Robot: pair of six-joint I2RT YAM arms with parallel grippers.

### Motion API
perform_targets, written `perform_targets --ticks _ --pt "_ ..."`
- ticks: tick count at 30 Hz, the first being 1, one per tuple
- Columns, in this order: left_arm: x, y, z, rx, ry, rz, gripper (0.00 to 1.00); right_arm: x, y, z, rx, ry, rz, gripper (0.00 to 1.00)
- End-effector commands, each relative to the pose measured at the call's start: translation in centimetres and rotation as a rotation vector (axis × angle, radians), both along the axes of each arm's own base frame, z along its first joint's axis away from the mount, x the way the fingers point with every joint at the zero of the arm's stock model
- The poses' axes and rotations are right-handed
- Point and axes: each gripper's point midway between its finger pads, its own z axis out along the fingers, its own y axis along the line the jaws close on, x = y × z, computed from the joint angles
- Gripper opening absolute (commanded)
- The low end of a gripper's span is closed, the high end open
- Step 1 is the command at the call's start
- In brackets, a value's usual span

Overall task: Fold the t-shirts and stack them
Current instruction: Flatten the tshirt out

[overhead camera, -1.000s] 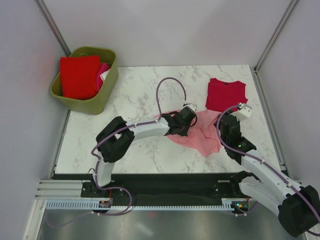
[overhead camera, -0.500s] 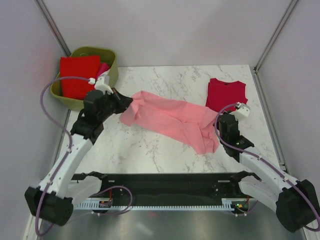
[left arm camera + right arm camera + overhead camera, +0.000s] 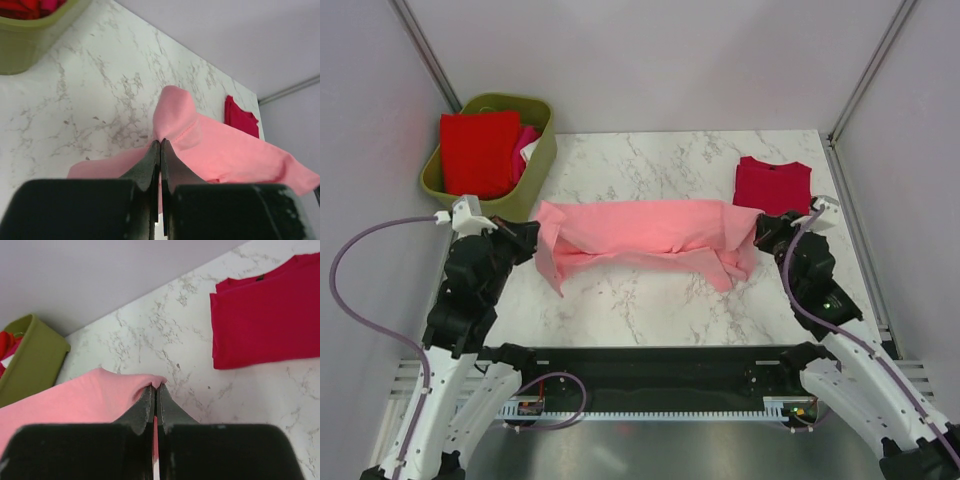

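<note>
The light pink t-shirt [image 3: 640,232] hangs stretched between my two grippers above the middle of the marble table. My left gripper [image 3: 528,237] is shut on its left end; that pinched cloth fold [image 3: 172,117] shows in the left wrist view. My right gripper [image 3: 763,233] is shut on its right end [image 3: 125,392]. The dark crimson t-shirt [image 3: 773,185] lies folded flat at the back right and shows in the right wrist view [image 3: 265,325]. Bright red [image 3: 478,152], hot pink and white shirts lie in the basket.
The olive-green basket [image 3: 532,175] stands at the table's back left corner; it shows in the left wrist view [image 3: 30,35] and the right wrist view [image 3: 30,355]. Grey walls enclose the table. A black rail [image 3: 640,365] runs along the near edge.
My left arm has swung from the table's middle far to the left, pulling the pink shirt out wide. My right gripper has lifted its end, so the shirt now spans between both.
</note>
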Motion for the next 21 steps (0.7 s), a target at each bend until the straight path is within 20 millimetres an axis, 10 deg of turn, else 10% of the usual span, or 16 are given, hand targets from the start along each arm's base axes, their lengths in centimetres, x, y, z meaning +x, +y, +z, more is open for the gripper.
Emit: perform_targets --ticks 1,17,21 --pt "-0.9 3.4 0.6 -0.031 -0.028 0.188 0.02 -1.2 -0.9 3.4 -0.004 -0.065 -0.006 0.00" --pt "-8.9 5.9 10.9 -0.082 -0.271 0.196 0.02 -12.3 -0.2 19.8 0.040 -0.270 0.296 0.00" --pt "-8.2 4.9 9.7 -0.105 -0.227 0.157 0.02 -13.3 -0.3 19.9 0.027 -0.225 0.317 0.00"
